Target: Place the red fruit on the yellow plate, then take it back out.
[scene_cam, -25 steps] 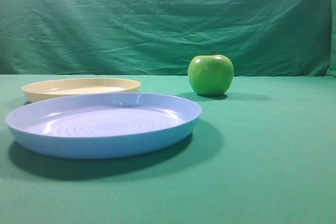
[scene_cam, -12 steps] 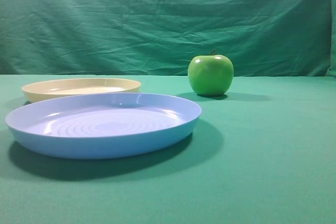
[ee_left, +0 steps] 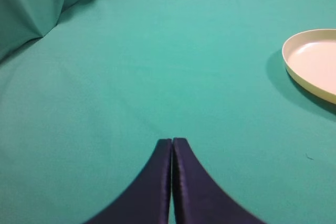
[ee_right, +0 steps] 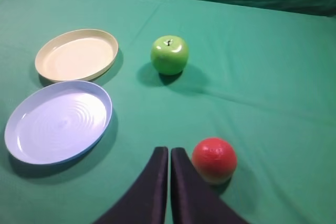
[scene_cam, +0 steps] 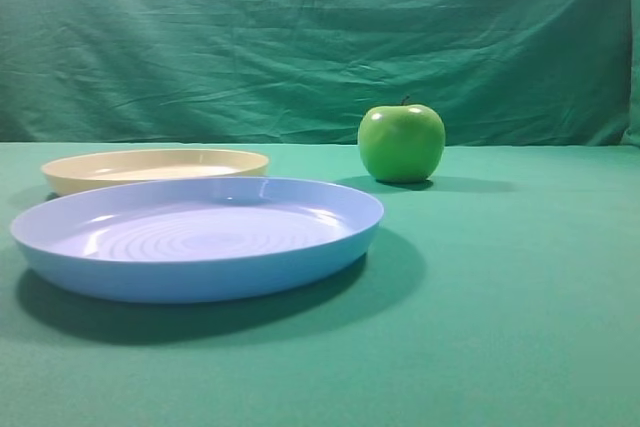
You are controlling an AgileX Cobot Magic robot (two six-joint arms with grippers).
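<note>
From the high view, the yellow plate (scene_cam: 155, 168) lies at nine o'clock, bare, with the blue plate (scene_cam: 198, 236) just in front of it and the green apple (scene_cam: 401, 142) at one o'clock; neither of my arms nor the red fruit shows here. My left wrist view shows my left gripper (ee_left: 172, 145) with jaws pressed together, holding nothing, over bare cloth, the yellow plate's rim (ee_left: 315, 64) at three o'clock. My right wrist view shows my right gripper (ee_right: 169, 156) also closed and empty, the red fruit (ee_right: 213, 160) just beside it at three o'clock, untouched. I judge the jaws must open before grasping. The apple (ee_right: 169, 54) and blue plate (ee_right: 58, 121) flank the path to the yellow plate (ee_right: 77, 54) at eleven o'clock.
</note>
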